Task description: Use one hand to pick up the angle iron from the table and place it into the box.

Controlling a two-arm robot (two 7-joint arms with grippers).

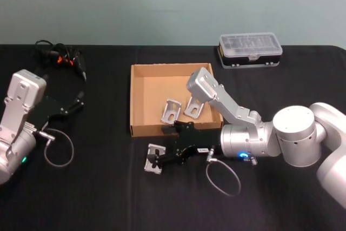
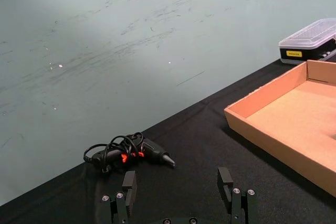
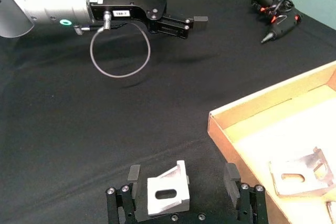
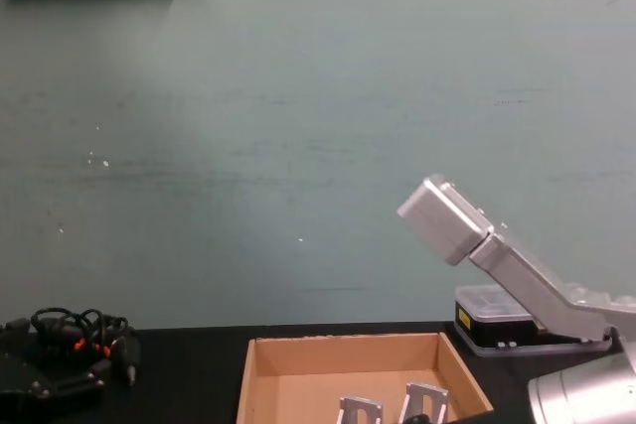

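Note:
One angle iron (image 1: 151, 167) (image 3: 168, 188), a small silver bracket with a slot, lies on the black table (image 1: 97, 198) just in front of the box (image 1: 141, 97). My right gripper (image 1: 156, 160) (image 3: 182, 176) is low over it and open. Its fingers (image 3: 134, 174) stand on either side of the bracket, with a gap showing on each side. The tan cardboard box (image 3: 247, 114) (image 4: 343, 350) holds two more angle irons (image 1: 170, 111) (image 1: 194, 106) (image 3: 299, 171). Parked at the table's left, my left gripper (image 1: 79, 101) (image 2: 177, 181) is open and holds nothing.
A clear-lidded plastic case (image 1: 250, 50) (image 2: 310, 40) stands behind the box at the back right. A black tool with a tangled cable (image 1: 62, 59) (image 2: 126, 153) lies at the back left. A cable loop (image 1: 223, 179) hangs from the right wrist.

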